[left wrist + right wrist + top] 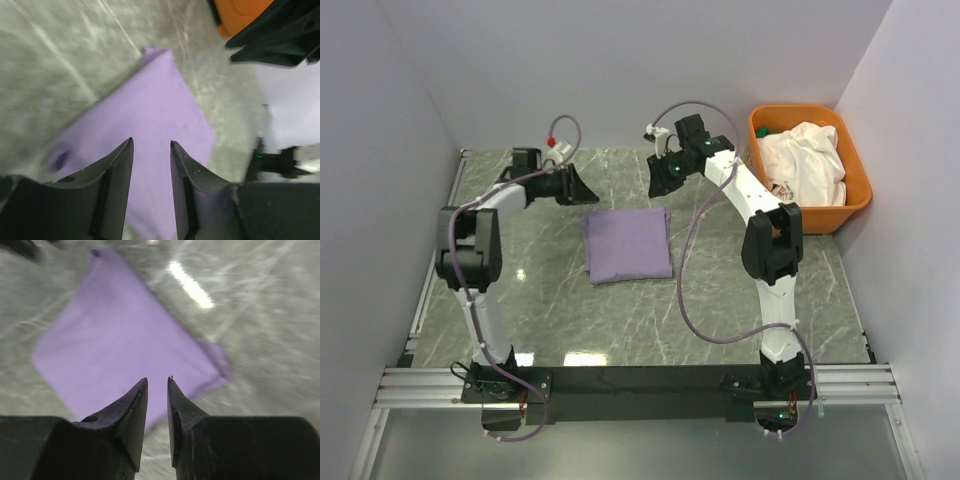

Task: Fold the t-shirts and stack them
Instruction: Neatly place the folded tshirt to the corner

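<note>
— Where are the shirts?

— The folded lavender cloth t-shirt (628, 245) lies flat mid-way across the grey marbled counter (520, 300), a neat near-square with no clear long axis. The crumpled white cloth t-shirt (805, 160) sits heaped in the orange plastic tub (825, 216) at the far right corner.

— And the arms?

— Both hover past the far edge of the lavender shirt. The left pincer (590, 190) is off its far-left corner and the right pincer (657, 183) is off its far-right corner. Neither touches the cloth.

— Is either one carrying anything?

— No. The left wrist view shows the left pincer's jaws parted with only lavender cloth below the gap. The right wrist view shows the same with a narrower gap. Both are released and empty.

— So what does the next move turn on?

— My judgement is that the lavender shirt comes next, at its far corners, while the white one stays in the tub. It lies to the right of the right pincer, at about the same depth on the counter. The right arm is clearly nearer. The left arm would have to reach across the folded shirt and past its partner.

— Any catch with the white one later?

— The tub wall stands between the right pincer and the heap, so the approach probably has to come from above. The heap shows no clear edge or axis to aim for.
</note>
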